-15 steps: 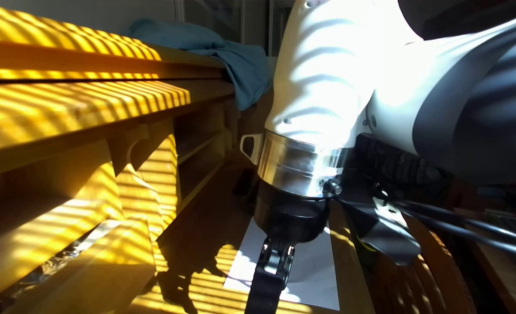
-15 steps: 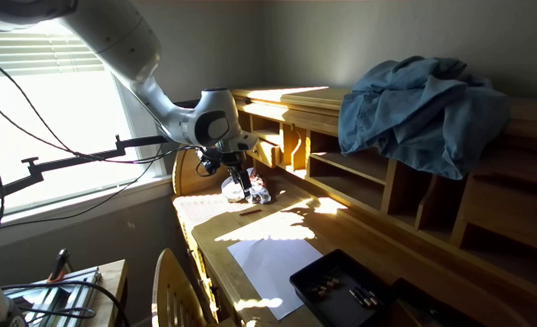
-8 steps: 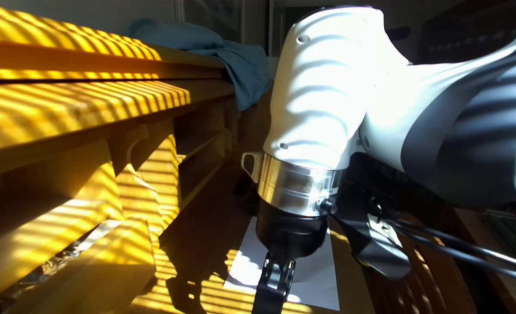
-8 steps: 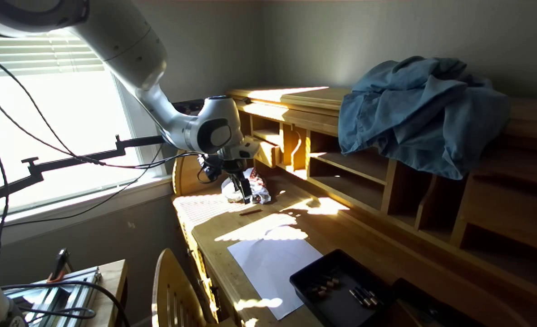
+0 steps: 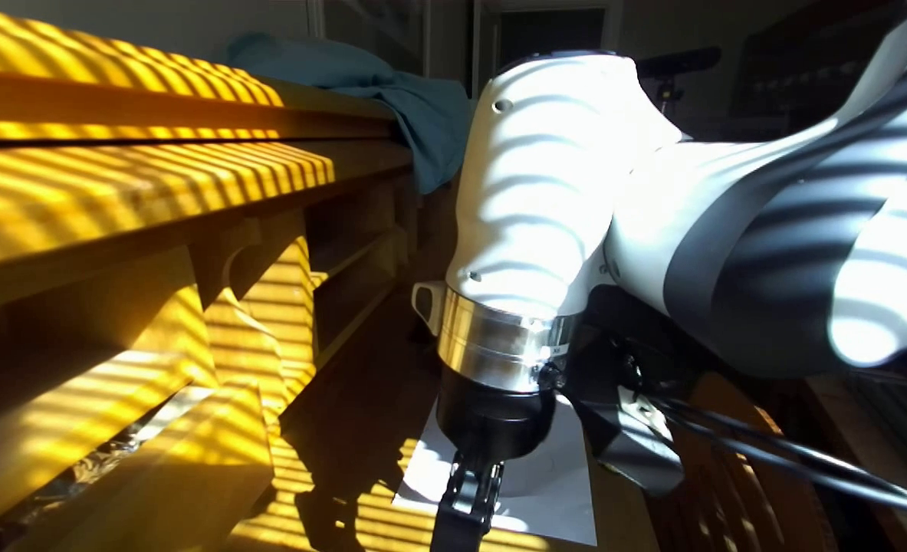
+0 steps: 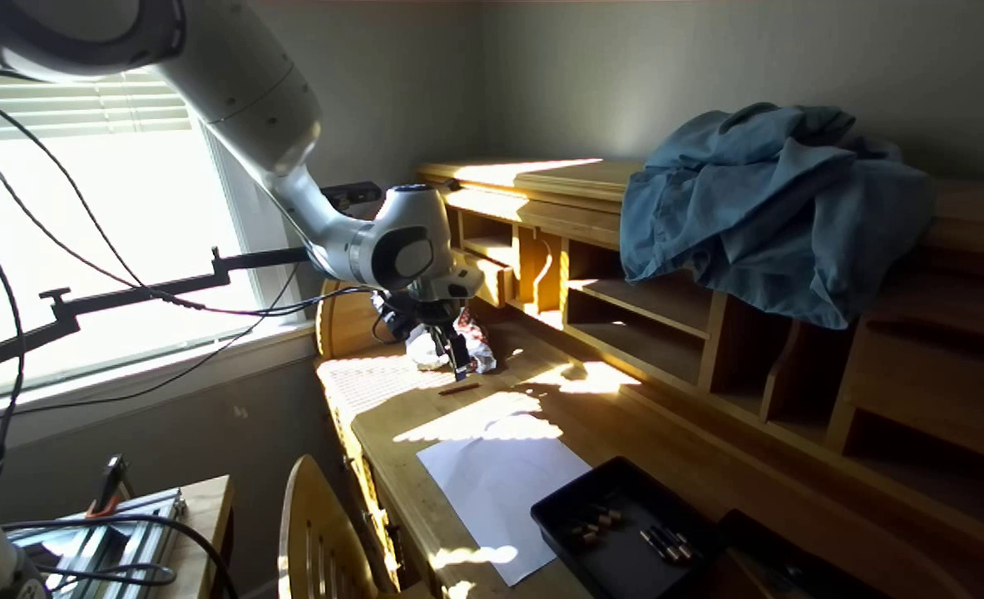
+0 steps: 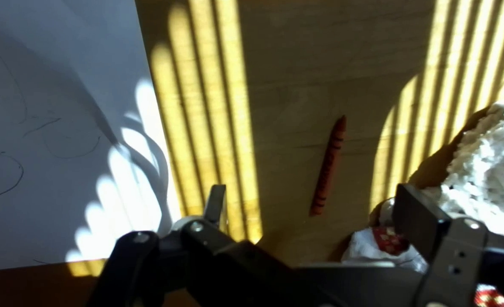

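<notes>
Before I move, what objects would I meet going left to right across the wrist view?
Left to right: scribbled-on white paper → red crayon → rough-textured white bundle, cut off by the right edge.

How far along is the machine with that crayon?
Done: the gripper is open, and the paper is already marked, by whom I can't tell. In hand: perhaps the pickup, as the gripper hangs near the crayon, which lies ungripped on the desk. Remaining: probably closing on it and lifting.
</notes>
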Robot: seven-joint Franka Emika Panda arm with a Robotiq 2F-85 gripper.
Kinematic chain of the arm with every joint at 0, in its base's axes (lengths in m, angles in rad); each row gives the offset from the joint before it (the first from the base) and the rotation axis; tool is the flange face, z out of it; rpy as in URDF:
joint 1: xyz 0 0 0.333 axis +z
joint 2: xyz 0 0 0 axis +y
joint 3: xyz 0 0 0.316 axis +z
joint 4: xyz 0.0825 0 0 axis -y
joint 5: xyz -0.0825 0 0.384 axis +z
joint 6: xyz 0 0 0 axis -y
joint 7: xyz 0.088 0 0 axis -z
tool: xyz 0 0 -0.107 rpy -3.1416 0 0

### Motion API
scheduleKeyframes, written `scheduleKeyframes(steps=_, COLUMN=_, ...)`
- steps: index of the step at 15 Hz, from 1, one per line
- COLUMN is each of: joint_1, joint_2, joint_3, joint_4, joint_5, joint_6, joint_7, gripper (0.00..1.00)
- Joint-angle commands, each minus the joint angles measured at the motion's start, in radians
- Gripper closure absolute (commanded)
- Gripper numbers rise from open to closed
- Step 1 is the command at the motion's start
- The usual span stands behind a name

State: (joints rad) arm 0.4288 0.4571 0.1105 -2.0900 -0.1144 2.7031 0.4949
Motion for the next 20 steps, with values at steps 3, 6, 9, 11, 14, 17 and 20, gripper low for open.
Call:
scheduleKeyframes(steps=3, joint_1=0.010, joint_2=0.067, joint_3=0.003, joint_4=0.062, joint_5=0.029, joint_6=0.023, joint_7=-0.023, gripper=0.00)
scheduleKeyframes(steps=6, joint_1=0.029, joint_2=0.099, joint_3=-0.006, joint_4=0.093, joint_5=0.017, joint_6=0.021, joint_7=-0.021, gripper=0.00)
scheduleKeyframes(steps=9, joint_1=0.042, joint_2=0.127, joint_3=-0.007, joint_4=0.122, joint_5=0.017, joint_6=0.008, joint_7=-0.025, gripper=0.00)
scheduleKeyframes(steps=11, joint_1=0.051, joint_2=0.146, joint_3=-0.010, joint_4=0.138, joint_5=0.015, joint_6=0.008, joint_7=-0.026, gripper=0.00)
scheduleKeyframes(steps=14, joint_1=0.064, joint_2=0.169, joint_3=-0.019, joint_4=0.157, joint_5=0.013, joint_6=0.006, joint_7=-0.021, gripper=0.00)
scheduleKeyframes(steps=17, joint_1=0.077, joint_2=0.186, joint_3=-0.031, joint_4=0.171, joint_5=0.009, joint_6=0.010, joint_7=-0.017, gripper=0.00)
scheduleKeyframes(steps=20, joint_1=0.104, joint_2=0.200, joint_3=-0.056, joint_4=0.183, joint_5=-0.020, joint_6=0.021, joint_7=-0.020, gripper=0.00)
